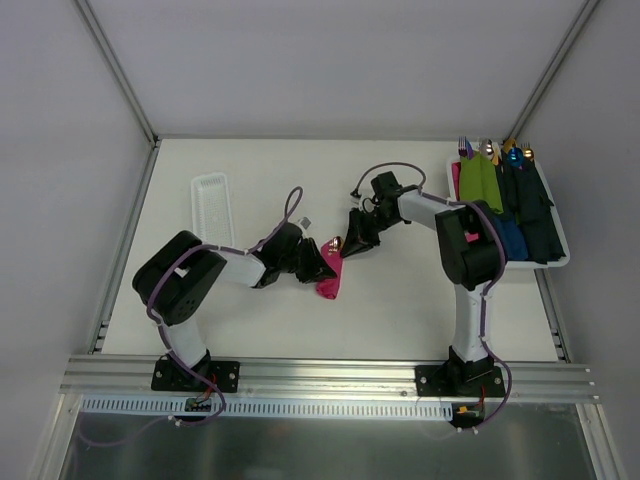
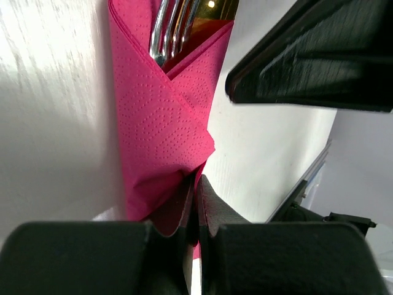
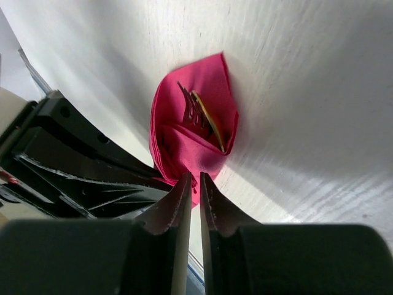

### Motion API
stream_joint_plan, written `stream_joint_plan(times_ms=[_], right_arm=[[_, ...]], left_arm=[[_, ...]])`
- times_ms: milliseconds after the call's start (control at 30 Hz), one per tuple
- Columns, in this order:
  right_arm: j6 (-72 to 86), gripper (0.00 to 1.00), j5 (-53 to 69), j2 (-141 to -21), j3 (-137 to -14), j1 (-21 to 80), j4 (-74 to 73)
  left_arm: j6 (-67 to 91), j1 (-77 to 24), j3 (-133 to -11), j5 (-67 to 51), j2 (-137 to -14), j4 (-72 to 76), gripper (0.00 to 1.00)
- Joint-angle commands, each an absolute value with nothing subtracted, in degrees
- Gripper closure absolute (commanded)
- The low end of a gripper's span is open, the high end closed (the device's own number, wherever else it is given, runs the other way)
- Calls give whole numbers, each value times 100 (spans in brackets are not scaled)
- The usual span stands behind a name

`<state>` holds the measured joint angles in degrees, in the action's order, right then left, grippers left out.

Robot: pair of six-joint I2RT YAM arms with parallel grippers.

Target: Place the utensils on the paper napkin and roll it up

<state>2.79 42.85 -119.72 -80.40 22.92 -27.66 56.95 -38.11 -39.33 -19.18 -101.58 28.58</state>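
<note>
The magenta paper napkin (image 1: 328,282) lies mid-table, folded into a narrow wrap (image 2: 159,123) around the utensils (image 2: 175,27). Fork tines and a gold blade poke out of its far end (image 3: 202,114), and they show as a gold tip (image 1: 335,243) from above. My left gripper (image 2: 196,179) is shut on the napkin's near corner, with pink paper pinched between the pads. My right gripper (image 3: 191,178) hovers at the opposite end of the napkin (image 3: 184,144). Its jaws stand a narrow slit apart with pink paper showing at their tips. From above, the left gripper (image 1: 322,262) and the right gripper (image 1: 352,245) flank the wrap closely.
A white tray (image 1: 555,255) at the right edge holds green (image 1: 480,180), blue and navy napkin rolls with coloured utensil ends. A clear ribbed plastic tray (image 1: 212,205) lies at the back left. The right arm's black finger (image 2: 307,67) looms over the wrap in the left wrist view.
</note>
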Motion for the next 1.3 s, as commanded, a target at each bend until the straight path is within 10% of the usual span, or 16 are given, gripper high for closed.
stream_joint_plan(times_ms=[0,1267], right_arm=[[97,87,4640,-11672,-7884,2364,-2664],[993,94,4114,-12287,-7339,2830,-1652]], left_arm=[[4685,-3595,-3937,-1626,-10380,1363,100],[3893,-3305,-3929,-2549,-9748,1634,100]])
